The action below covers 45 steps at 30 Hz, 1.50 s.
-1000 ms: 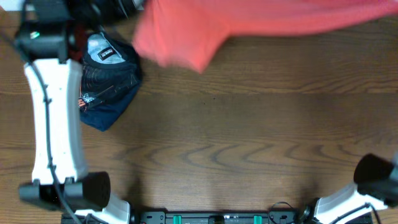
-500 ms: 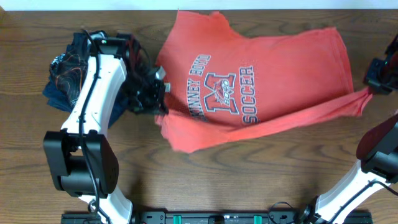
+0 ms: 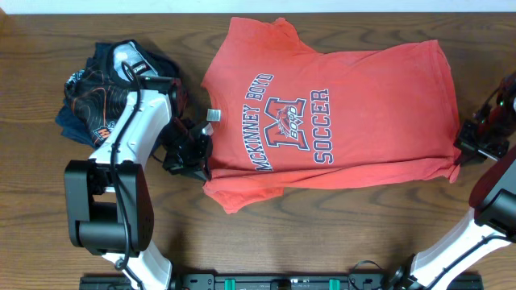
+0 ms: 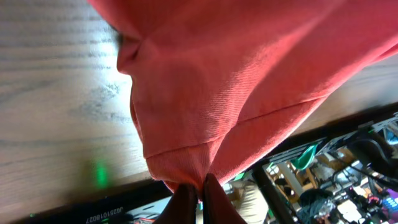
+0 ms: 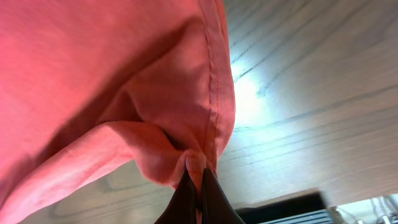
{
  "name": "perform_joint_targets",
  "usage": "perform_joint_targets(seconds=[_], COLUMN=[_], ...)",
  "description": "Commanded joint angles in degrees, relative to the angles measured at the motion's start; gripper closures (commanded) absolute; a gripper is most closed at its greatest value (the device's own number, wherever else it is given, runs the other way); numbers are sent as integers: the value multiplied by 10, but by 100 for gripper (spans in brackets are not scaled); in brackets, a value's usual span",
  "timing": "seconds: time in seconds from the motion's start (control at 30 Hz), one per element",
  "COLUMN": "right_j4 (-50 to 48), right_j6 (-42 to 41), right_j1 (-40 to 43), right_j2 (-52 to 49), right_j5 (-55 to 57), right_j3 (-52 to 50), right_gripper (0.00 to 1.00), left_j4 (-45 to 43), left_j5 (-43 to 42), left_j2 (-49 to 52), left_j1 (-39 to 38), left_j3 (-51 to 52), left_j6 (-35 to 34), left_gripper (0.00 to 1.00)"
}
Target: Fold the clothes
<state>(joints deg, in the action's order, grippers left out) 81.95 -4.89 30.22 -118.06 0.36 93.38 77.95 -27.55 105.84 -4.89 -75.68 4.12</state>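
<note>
Red T-shirt lies spread lettering-up on the table. The left gripper and right gripper are each clamped tight on opposite edges of it. A navy garment is bunched beside its collar end.

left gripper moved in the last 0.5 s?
Yes. In the overhead view the left gripper, jaws shut on the shirt, has shifted toward the near edge of the table.

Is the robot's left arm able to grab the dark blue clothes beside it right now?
Probably not yet. The left gripper is shut on the red T-shirt, so it would have to let go first. The dark blue garment lies close beside that arm, in the open.
</note>
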Motion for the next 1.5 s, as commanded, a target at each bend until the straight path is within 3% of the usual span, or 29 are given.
perform_joint_targets(seconds=[0.0, 0.3, 0.7, 1.07, 1.47], right_j4=[-13, -69, -82, -73, -129], right_j6=[11, -17, -32, -34, -27], right_j1=[17, 74, 118, 119, 87], right_j2=[16, 114, 210, 211, 211], right_j5=[-15, -19, -19, -8, -23], right_j3=[-29, -114, -132, -132, -132], right_gripper=[99, 99, 99, 99, 99], left_j4=[-2, -33, -34, 0, -150], left_j5=[17, 17, 17, 17, 17], left_j2=[-24, -107, -272, -284, -284], left_j1=[3, 3, 3, 4, 3], left_j3=[21, 98, 118, 118, 118], left_j6=[1, -35, -96, -103, -171], left_gripper=[94, 94, 94, 94, 93])
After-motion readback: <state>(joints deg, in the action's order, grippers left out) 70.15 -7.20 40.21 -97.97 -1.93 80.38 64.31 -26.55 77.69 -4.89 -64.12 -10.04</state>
